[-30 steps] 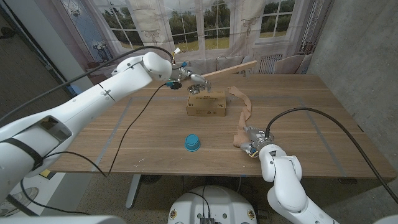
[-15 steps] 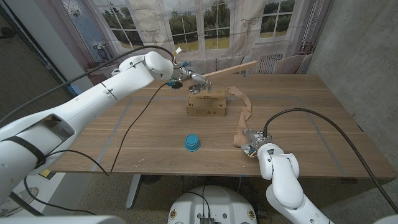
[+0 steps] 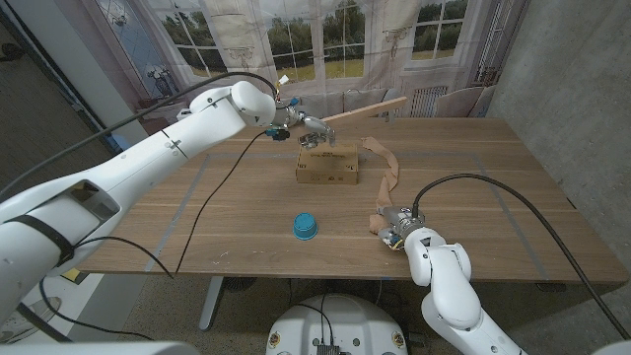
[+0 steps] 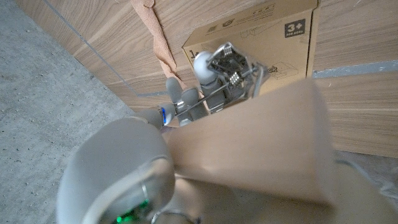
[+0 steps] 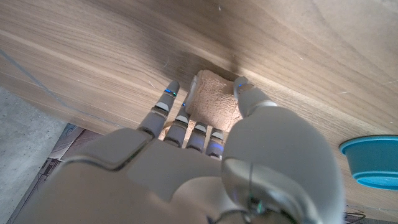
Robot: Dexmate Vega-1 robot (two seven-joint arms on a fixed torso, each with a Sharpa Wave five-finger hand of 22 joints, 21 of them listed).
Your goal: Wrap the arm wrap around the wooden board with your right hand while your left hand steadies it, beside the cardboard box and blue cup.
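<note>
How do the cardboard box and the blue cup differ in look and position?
The cardboard box is brown, rectangular and printed; the blue cup is round and plain. The box sits farther from the robot, under the left hand; the cup sits nearer the robot, with no hand over it. Both rest on the table.

A long wooden bench with pale inlaid lines stands in a daylit room, its far edge facing tall paned windows hung with sheer white curtains. Green trees and grass show through the glass. A white radiator sits below the right-hand window. A rough grey concrete wall rises on the right, above a speckled grey floor.
</note>
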